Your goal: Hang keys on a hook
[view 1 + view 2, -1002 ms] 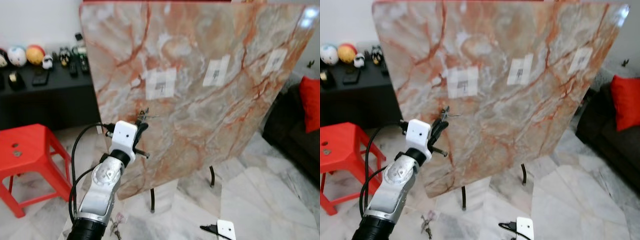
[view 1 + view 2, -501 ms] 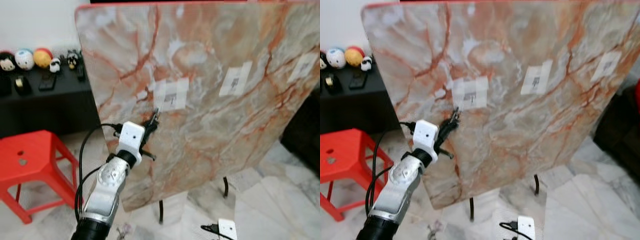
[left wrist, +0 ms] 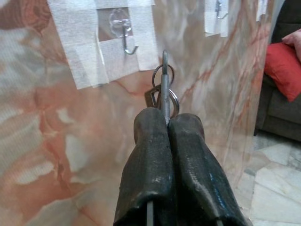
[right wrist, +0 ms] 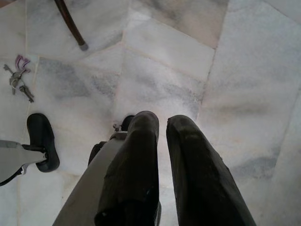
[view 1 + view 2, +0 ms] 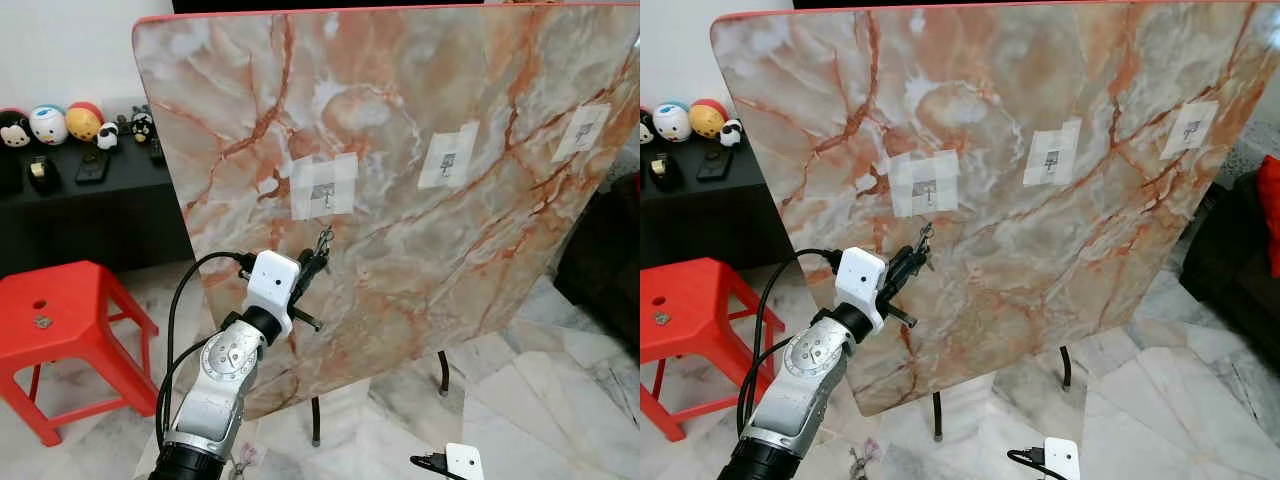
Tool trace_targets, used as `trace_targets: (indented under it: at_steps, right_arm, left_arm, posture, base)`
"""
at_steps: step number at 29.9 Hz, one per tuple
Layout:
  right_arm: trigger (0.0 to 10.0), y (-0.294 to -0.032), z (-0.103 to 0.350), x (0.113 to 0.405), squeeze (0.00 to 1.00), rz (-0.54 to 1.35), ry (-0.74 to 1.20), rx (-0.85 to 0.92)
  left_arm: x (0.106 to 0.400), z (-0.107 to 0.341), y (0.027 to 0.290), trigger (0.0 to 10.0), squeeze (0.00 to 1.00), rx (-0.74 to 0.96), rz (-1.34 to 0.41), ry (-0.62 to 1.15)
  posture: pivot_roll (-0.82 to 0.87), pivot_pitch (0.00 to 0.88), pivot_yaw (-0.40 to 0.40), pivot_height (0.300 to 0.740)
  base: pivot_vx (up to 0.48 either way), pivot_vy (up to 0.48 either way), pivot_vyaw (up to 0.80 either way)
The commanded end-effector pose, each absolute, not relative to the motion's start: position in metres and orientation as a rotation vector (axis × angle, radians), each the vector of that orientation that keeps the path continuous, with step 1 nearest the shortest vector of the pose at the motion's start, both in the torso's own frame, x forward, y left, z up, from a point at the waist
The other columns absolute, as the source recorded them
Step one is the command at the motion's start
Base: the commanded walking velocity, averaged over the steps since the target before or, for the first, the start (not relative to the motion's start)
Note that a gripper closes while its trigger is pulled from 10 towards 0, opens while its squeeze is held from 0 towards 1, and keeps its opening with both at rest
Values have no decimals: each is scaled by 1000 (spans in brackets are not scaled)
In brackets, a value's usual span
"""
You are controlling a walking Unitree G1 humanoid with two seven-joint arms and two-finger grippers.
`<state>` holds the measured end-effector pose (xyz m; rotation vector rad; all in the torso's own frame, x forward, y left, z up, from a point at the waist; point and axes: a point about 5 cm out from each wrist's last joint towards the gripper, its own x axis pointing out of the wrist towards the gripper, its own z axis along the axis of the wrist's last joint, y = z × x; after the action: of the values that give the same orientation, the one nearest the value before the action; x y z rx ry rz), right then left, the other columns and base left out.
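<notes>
Left eye view: left gripper point(image 5: 316, 258) raised mid-frame, fingers clenched on keys point(image 5: 323, 240) just below taped hook point(image 5: 326, 192) on marble board point(image 5: 480, 240).
Right wrist view: right gripper point(image 4: 162, 121) low over floor point(image 4: 244, 70), fingers slightly parted, holding nothing; spare keys point(image 4: 18, 77) small at left edge.

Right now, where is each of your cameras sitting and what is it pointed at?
Left eye view: on the head, facing the marble board; left arm raised with left gripper.
Right eye view: beside it, same board and arm.
Left wrist view: on the left wrist, looking along shut fingers holding the keys just below the taped hook.
Right wrist view: on the hanging right wrist, facing the floor; right gripper fingers show.
Shared: both eyes and the left wrist see hook and keys.
</notes>
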<state>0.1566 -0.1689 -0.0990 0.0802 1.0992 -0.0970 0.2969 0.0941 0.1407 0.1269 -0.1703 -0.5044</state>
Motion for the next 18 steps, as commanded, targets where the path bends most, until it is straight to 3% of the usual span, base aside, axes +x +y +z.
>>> trace_targets:
  at_steps: [1, 18]
  right_arm:
    - [10000, -170, -99, 156, 0, -98, 1099, 76]
    - [10000, -168, -99, 157, 0, -90, 1099, 73]
  left_arm:
    - [295, 145, 90, 10000, 0, 123, -525, -193]
    - [303, 158, 77, 10000, 0, 131, -563, -230]
  posture:
    - [81, 0, -81, 740]
    - [77, 0, -76, 740]
  base:
    - [0, 0, 0]
    - [0, 0, 0]
